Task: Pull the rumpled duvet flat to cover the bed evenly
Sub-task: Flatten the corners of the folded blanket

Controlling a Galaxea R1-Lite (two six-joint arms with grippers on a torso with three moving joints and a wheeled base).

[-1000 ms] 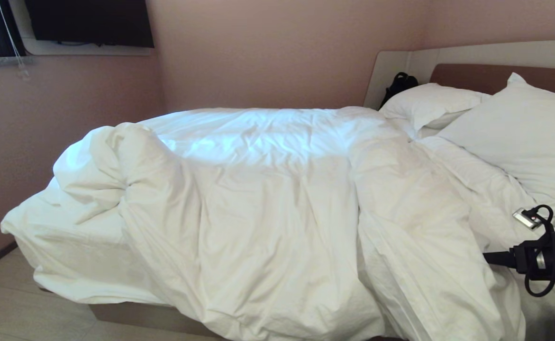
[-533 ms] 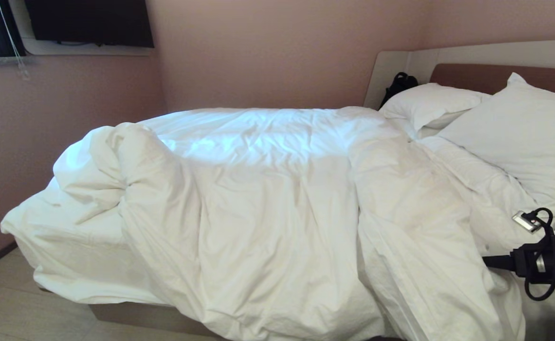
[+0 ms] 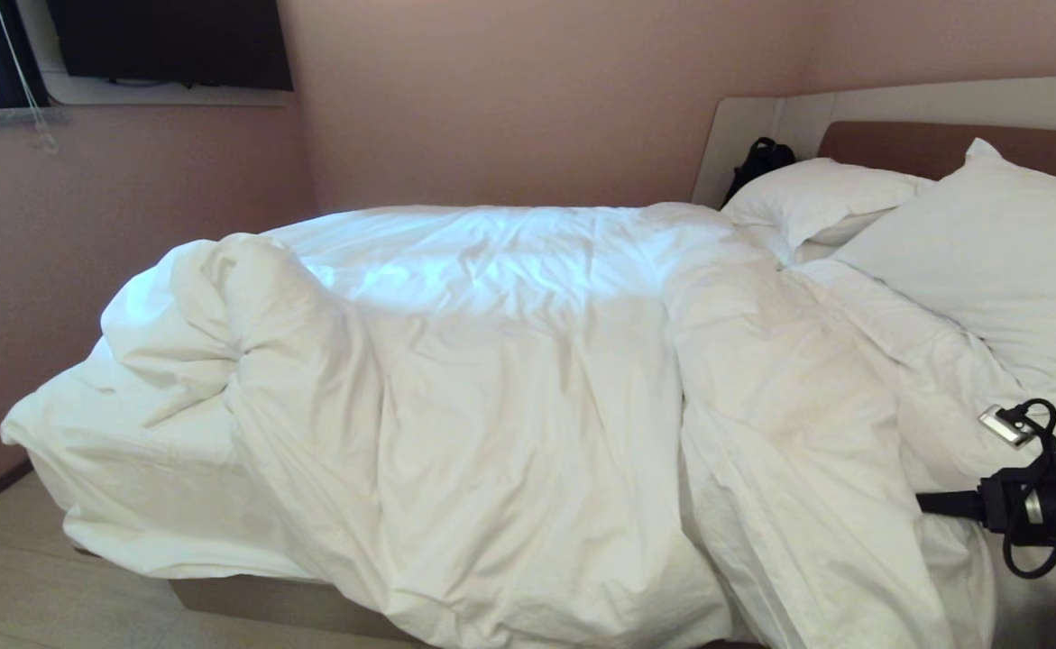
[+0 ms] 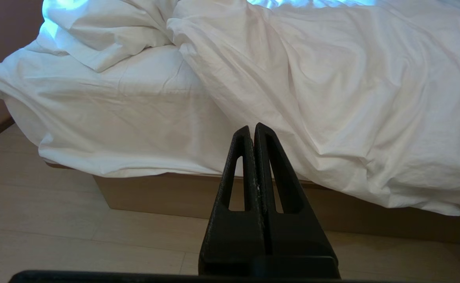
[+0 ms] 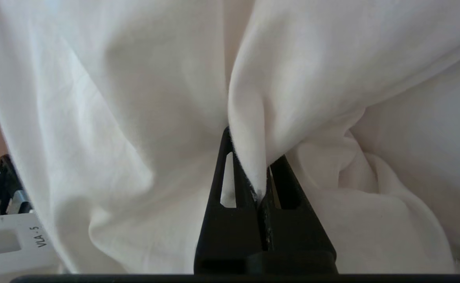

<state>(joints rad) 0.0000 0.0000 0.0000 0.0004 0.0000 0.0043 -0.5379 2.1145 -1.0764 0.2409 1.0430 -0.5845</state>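
Pinching a fold of the duvet (image 5: 300, 78), the right gripper (image 5: 258, 173) is seen with its jaws clamped on the cloth, a narrow ridge of white cotton being trapped between the black fingers (image 5: 230, 184). Beyond the gripper, toward the foot, the duvet is heaped over the bed (image 4: 143, 192); to the gripper's far side the quilt is bunched into a rolled lump, with bare mattress sheet (image 3: 122, 433) left uncovered below it.

The duvet is judged to be soft, puffy and fairly light, yet bulky enough to drag. Its cotton cover is likely to slip if only a thin pinch is held, so a thick fold near an edge or corner is thought the best hold.

Compared with a second earlier, the right gripper is found closed where its fingers were apart, and it sits at about the same height against the cloth. The left gripper (image 4: 255, 131) is held with its fingers together on nothing, off the bed's near side.
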